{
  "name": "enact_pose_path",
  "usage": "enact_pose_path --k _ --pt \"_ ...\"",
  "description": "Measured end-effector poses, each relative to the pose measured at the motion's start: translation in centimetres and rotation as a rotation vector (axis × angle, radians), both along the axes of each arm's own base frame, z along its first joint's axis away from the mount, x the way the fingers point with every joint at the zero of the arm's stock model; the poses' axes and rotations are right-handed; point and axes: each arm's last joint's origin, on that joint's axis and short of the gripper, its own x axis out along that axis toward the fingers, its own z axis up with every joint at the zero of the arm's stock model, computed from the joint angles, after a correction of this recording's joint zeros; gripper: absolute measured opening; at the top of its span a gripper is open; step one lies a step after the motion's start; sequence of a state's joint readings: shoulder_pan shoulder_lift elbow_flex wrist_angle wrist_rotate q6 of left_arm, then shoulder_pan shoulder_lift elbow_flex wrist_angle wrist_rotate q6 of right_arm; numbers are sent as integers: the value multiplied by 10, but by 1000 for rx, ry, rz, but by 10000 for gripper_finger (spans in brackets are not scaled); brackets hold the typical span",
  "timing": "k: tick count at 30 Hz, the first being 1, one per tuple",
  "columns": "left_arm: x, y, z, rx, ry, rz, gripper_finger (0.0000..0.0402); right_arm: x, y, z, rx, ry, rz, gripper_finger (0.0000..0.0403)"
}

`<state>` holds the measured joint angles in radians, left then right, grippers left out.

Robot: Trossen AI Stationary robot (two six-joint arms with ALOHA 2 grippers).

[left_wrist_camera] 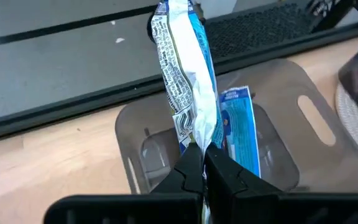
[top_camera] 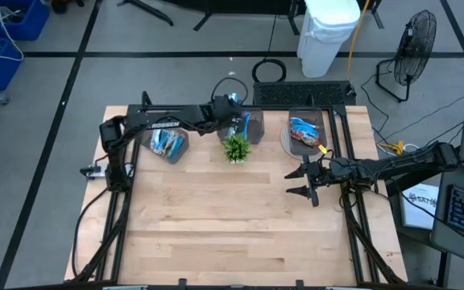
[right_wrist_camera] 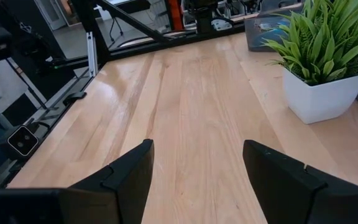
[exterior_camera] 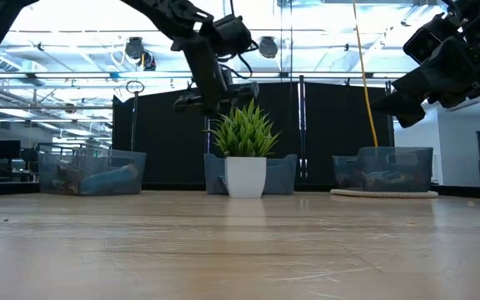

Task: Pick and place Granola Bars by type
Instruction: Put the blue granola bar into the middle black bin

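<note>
Left fingers (left_wrist_camera: 202,163) pinching blue-white bar (left_wrist_camera: 185,81) above middle bin (left_wrist_camera: 291,93); right fingers (right_wrist_camera: 194,177) apart, empty, beside plant (right_wrist_camera: 319,56).

From above, the blue-and-white wrapped granola bars in the clear plastic bin (top_camera: 168,143) under the left arm's elbow run together, too small to count. The clear middle bin (exterior_camera: 278,175) sits mostly hidden behind the green spiky plant in its white pot (exterior_camera: 245,154) at table height. Contents of the clear bin on the round woven mat (exterior_camera: 383,170) beyond the right gripper (top_camera: 308,182) are only a blurred bluish mass. The crinkled blue-and-white bar (left_wrist_camera: 184,74) pinched in the left gripper (left_wrist_camera: 204,169) has print too fine to read, and its lower end disappears between the fingertips.
</note>
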<state>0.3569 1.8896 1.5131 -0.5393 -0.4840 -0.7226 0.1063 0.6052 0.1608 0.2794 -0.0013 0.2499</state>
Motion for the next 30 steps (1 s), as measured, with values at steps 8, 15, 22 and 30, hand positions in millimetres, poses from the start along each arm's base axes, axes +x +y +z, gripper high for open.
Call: enact_pose_path --k 8,15,22,30 --pt "-4 -5 -22 -31 -7 89 4 0 0 0 0 0 0 238" --pt "-11 -14 -49 -72 -2 105 4 0 0 0 0 0 0 238" --pt "-15 -22 -65 -105 -22 101 4 0 0 0 0 0 0 238" --pt "-16 -23 -67 -105 -20 103 4 0 0 0 0 0 1 238"
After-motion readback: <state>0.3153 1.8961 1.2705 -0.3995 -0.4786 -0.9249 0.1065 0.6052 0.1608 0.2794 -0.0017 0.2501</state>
